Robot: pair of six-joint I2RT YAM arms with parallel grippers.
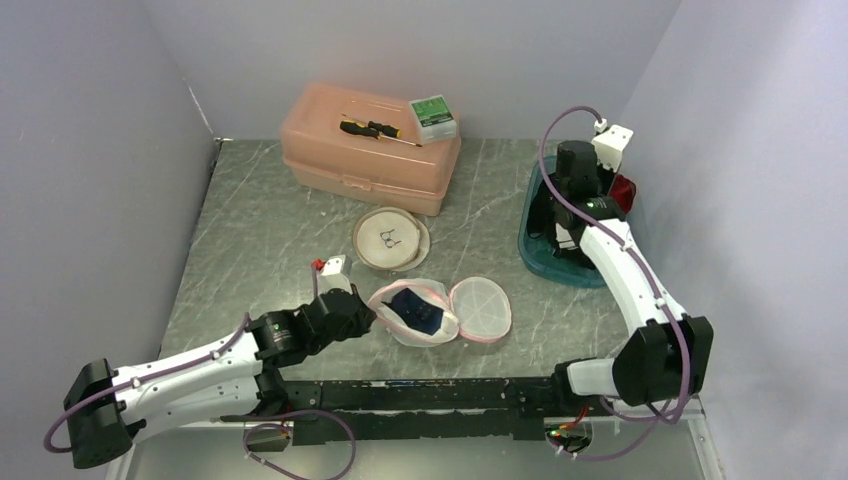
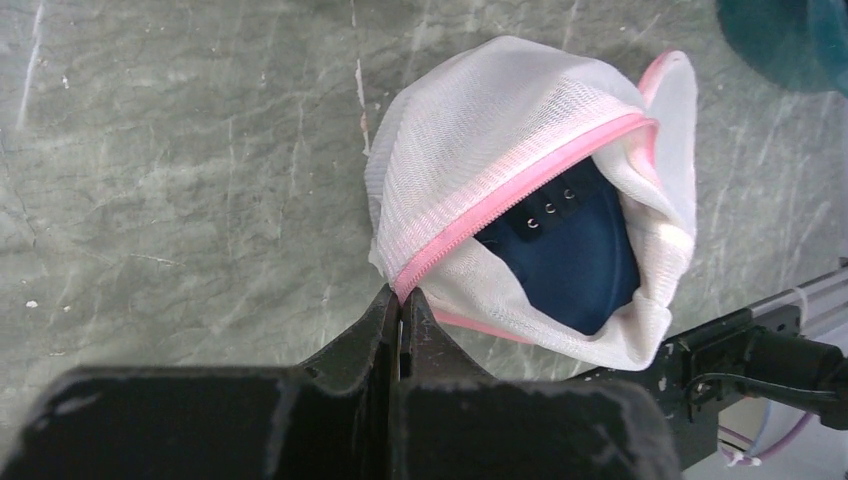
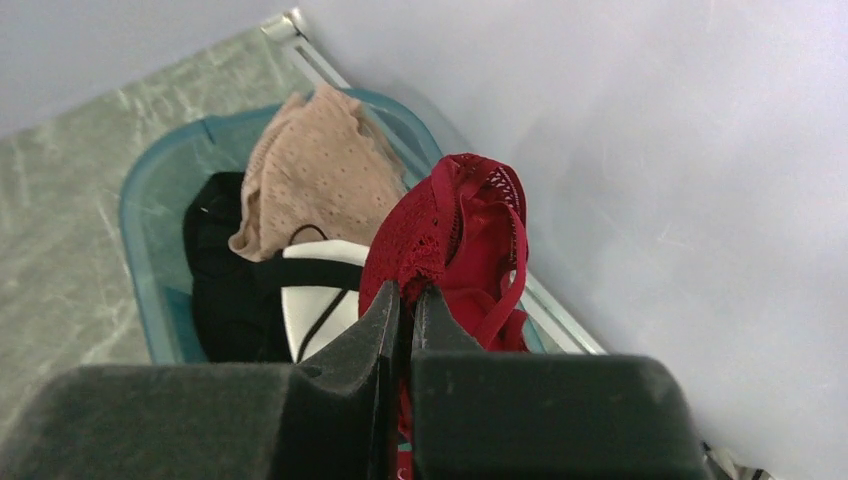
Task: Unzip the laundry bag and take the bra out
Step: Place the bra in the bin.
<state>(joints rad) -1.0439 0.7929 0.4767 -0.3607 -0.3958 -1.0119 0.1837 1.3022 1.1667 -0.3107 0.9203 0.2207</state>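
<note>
The bra (image 1: pixel 416 310) lies in the laundry bag (image 1: pixel 432 336), toolbox (image 1: pixel 330 135) behind, bin (image 1: pixel 540 266) to the right.

Soft, even overhead light casts faint shadows on the grey marbled tabletop (image 1: pixel 260 230), nearly washes out the white mesh laundry bag (image 2: pixel 500 130), and both wrist views blur along their near edges.

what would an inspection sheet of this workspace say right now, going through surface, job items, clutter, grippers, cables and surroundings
surface: grey marbled table, no spills seen
job's things: white mesh laundry bag, pink zip partly open; navy bra still inside
clutter: pink toolbox with screwdriver and green box on its lid; two round mesh discs; teal bin holding beige garment and black garment
grippers: left gripper shut on the bag's zip end; right gripper shut on red lace garment over the bin
cables: purple cables looped along both arms
surroundings: pale walls on three sides
</note>
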